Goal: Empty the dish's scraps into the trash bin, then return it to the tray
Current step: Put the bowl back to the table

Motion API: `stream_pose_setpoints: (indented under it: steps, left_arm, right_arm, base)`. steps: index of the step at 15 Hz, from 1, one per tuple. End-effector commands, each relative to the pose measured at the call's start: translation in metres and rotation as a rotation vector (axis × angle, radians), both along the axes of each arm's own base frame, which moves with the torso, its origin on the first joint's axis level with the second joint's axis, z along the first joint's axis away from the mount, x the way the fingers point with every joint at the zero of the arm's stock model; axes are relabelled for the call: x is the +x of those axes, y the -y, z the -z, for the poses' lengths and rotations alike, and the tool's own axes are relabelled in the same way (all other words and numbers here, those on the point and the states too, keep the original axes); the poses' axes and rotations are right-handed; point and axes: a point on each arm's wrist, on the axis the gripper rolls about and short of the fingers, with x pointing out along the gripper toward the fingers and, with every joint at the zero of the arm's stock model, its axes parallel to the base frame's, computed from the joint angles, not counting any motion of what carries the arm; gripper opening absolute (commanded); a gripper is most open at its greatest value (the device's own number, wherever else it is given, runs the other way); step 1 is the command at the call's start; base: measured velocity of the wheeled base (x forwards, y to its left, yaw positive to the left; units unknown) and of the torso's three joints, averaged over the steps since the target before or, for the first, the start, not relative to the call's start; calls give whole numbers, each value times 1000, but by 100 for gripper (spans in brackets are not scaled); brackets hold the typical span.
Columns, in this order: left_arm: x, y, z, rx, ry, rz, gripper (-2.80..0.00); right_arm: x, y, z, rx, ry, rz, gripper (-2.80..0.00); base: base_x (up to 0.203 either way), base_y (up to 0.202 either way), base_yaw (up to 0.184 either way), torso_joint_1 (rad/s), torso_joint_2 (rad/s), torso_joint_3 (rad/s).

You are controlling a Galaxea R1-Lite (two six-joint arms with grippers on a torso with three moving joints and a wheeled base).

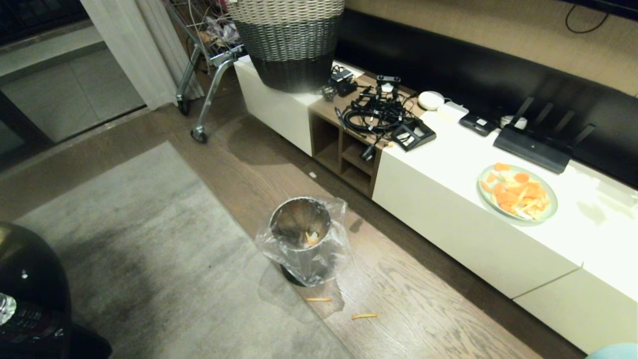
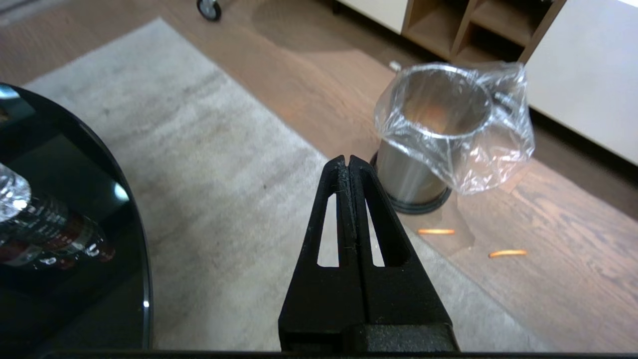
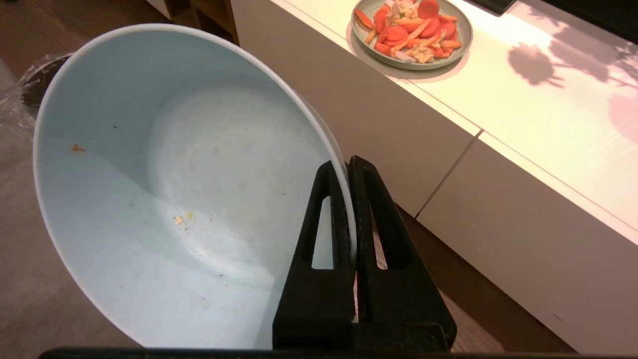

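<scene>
**rigwatcher:** Right wrist view says it all: the right tool [image 3: 351, 209] is clamped on the rim of the dish [image 3: 164, 189], one finger inside the wall, one outside. Dish is tipped well over and basically empty, just a few crumbs stuck inside. So I'd call the dumping done.

**benchbot_fan:** Where did the scraps [image 1: 311, 238] go?

**rigwatcher:** Head view shows a few down in the bin [image 1: 300, 239], plus two strips [image 1: 364, 315] on the floor just beside it. Messy.

**benchbot_fan:** And the tray?

**rigwatcher:** That's the catch, it's in none of the views. Everything visible is bin ahead on the floor, white worktop [image 1: 588, 234] off to the right with a green plate [image 1: 517, 192] on it. The tray must lie somewhere outside this, so my guess is the robot has to turn before setting the dish down.

**benchbot_fan:** Left arm?

**rigwatcher:** Left tool [image 2: 348, 199] is closed on nothing, hanging over the rug. Right arm already has the dish, so it does the return.
</scene>
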Motion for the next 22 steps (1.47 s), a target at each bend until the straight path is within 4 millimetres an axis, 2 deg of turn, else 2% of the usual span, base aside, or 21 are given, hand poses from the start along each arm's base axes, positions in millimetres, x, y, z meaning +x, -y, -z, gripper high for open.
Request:
stream_pose_setpoints:
  steps: [1, 12, 20, 22]
  left_arm:
    - [0, 0, 0, 0, 1, 0, -280]
    - [0, 0, 0, -3, 1, -2, -280]
    - [0, 0, 0, -3, 1, 0, -280]
    - [0, 0, 0, -3, 1, 0, -280]
  right_arm:
    - [0, 0, 0, -1, -1, 0, -280]
    - [0, 0, 0, -5, -2, 1, -280]
    - [0, 0, 0, -5, -2, 1, -280]
    - [0, 0, 0, -6, -2, 1, -280]
  base:
    - [0, 0, 0, 6, -2, 207]
    - [0, 0, 0, 2, 2, 197]
    - [0, 0, 0, 1, 1, 15]
    - [-146, 0, 1, 7, 2, 4]
